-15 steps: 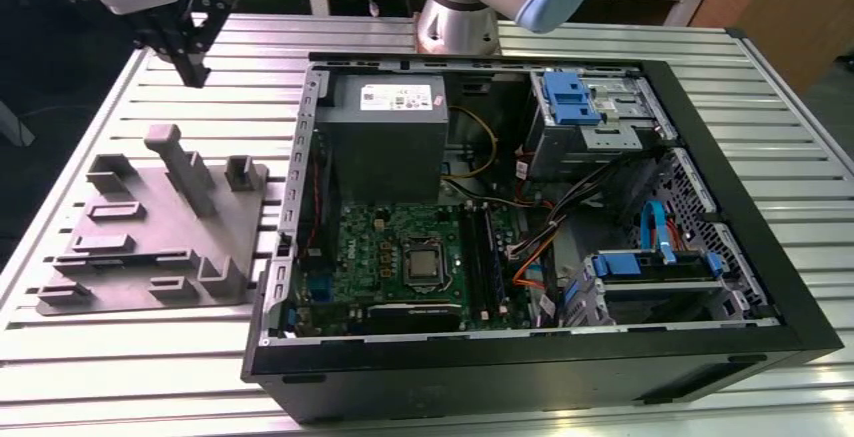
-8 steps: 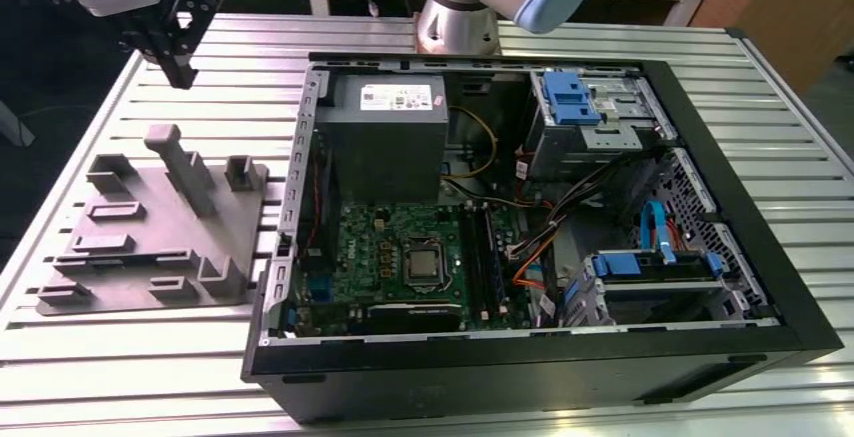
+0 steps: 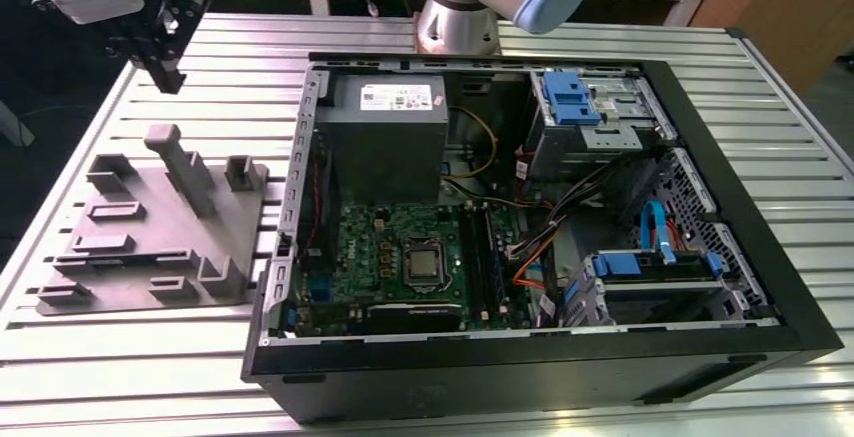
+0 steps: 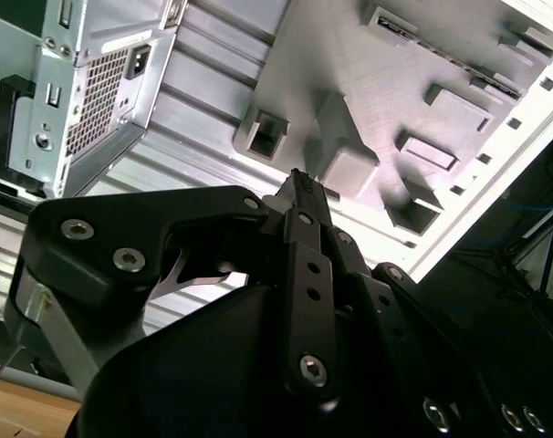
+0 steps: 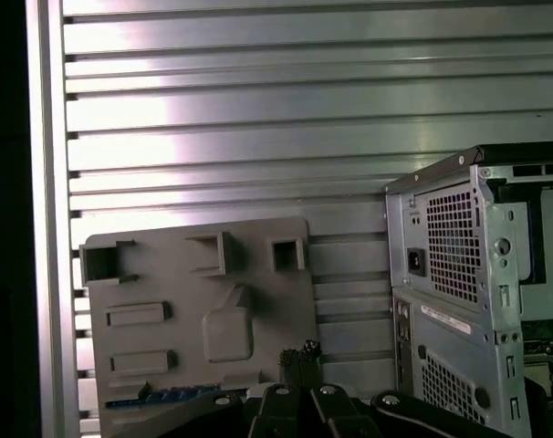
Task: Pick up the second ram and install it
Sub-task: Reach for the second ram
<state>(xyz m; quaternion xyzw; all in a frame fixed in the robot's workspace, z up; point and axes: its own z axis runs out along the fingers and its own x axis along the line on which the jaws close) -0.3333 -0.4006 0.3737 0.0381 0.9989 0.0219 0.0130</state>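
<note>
— Up at twelve o'clock of the gray tray [image 3: 147, 247], in the exterior view, the hand [image 3: 170, 79] hangs above the tabletop [image 3: 134, 367], clenched on nothing.
— And the second ram [image 5: 167, 396]?
— Lying in a slot at the tray's edge in the first wrist view, untouched. The open case [image 3: 534, 362] sits at the tray's three o'clock.
— I'd say a good pick wants the hand opened, squared to the stick's long sides, gripping board edges rather than chips, then a straight lift.

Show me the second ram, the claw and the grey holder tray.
second ram [image 5: 158, 396]: first wrist view, its blue long edge.
claw [image 4: 299, 185]: second wrist view, between its fingertips.
grey holder tray [image 3: 154, 232]: exterior view, bare flat base.
</note>
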